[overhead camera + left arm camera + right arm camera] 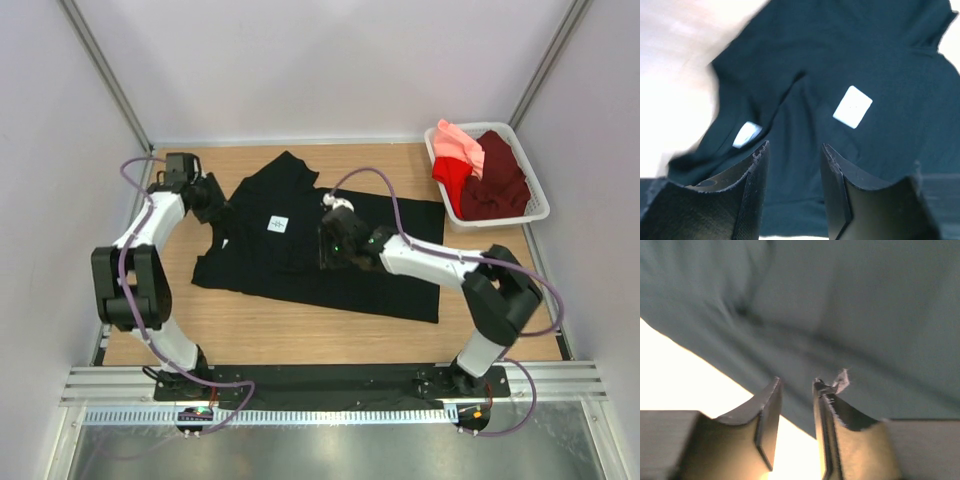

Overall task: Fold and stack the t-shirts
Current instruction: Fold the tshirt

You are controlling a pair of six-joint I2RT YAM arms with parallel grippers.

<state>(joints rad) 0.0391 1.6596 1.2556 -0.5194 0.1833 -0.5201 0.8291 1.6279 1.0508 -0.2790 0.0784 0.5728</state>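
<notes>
Black cloth t-shirt (270,270) lies spread on the wooden counter (300,335), white chest label (278,225) up, its long axis running from the collar at the left to the hem at the right. Left tool (792,150), fingers moderately apart and empty, sits at the collar end, while the right tool (796,385), fingers at a narrow gap and gripping nothing, hangs over the shirt's middle, so the hem end falls to the right arm. Bare counter lies nearside for a fold; the maroon shirt (500,180), red shirt (452,180) and salmon shirt (458,143) sit in the white basket (540,212), right beside the black shirt at the far right.
</notes>
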